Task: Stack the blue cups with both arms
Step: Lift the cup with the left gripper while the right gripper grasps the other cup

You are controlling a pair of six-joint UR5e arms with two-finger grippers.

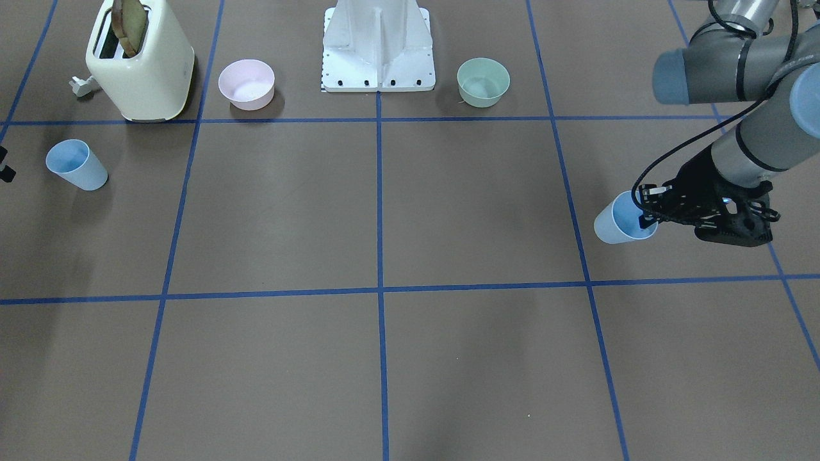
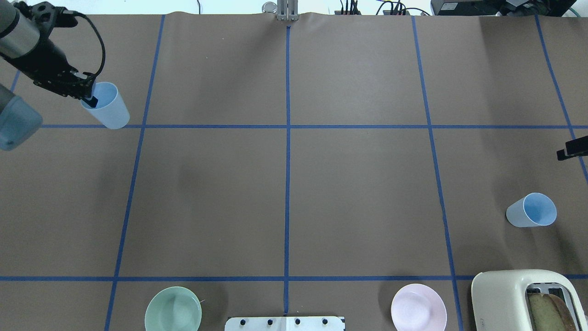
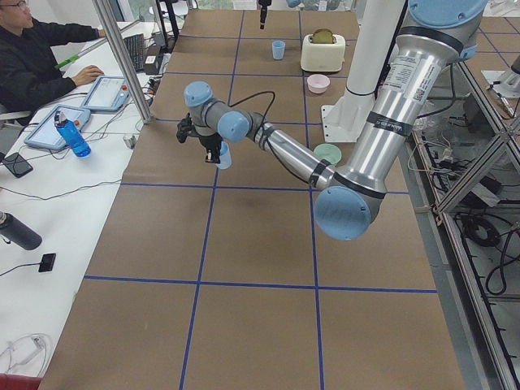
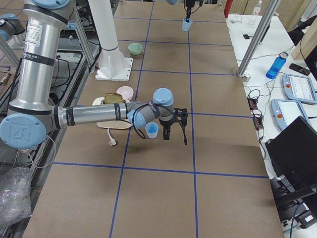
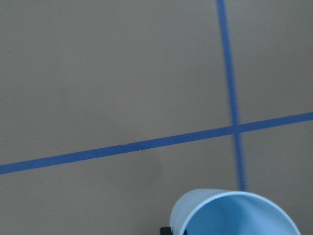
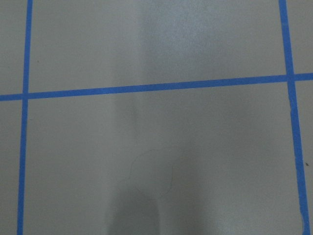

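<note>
**Left gripper [image 1: 647, 216] clamped on first cup [image 1: 616, 225]**

Front view: grip is at right of frame, on the cup's rim, one finger inside. Second cup [image 1: 77, 165] sits far left, below the toaster [image 1: 144, 70].

Overhead: second cup is upright at lower right. Right gripper [image 2: 572, 148] is at the right edge above it, apart. Only its tip is visible, so I can't tell if it's open or closed.

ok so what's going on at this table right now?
Two-arm cup stacking, at an early stage. The left pincer holds the first blue cup by its rim, with one finger inside. The second blue cup stands upright on its own near the toaster. The right pincer is beside that cup, apart from it. Nothing is stacked yet.
</note>
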